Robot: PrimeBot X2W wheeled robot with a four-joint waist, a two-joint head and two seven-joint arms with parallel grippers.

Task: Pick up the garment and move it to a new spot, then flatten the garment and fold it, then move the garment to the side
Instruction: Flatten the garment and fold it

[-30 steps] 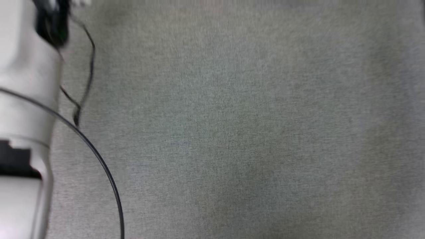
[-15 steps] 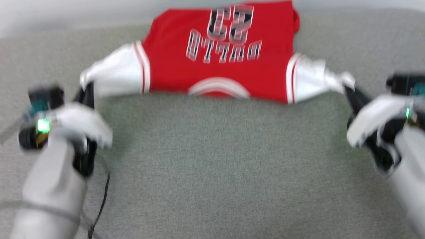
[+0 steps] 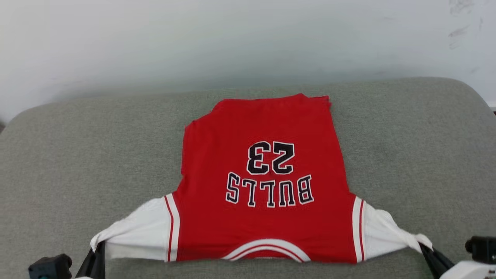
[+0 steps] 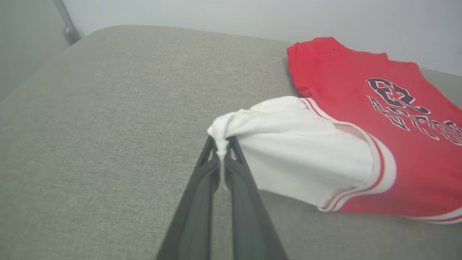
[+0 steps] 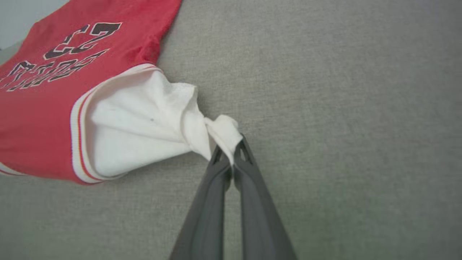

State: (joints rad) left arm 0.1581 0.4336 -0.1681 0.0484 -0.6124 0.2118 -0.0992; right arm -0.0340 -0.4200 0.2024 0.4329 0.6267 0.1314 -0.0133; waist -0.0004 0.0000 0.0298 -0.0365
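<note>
We are in the flattening step: the red Bulls jersey (image 3: 263,174) lies print-up in the middle of the grey fabric surface (image 3: 77,155), collar toward us and hem toward the pale wall (image 3: 232,38), its body mostly smooth. Our left claw (image 4: 221,153) is pinched shut on the bunched tip of one white sleeve (image 4: 288,151) and our right claw (image 5: 231,151) likewise on the other, both arms held low and spread wide, fingers (image 4: 202,202) nearly level with the cloth. Next, we judge, the sleeves need drawing out flat and releasing before any fold, gently so the body does not drag.
</note>
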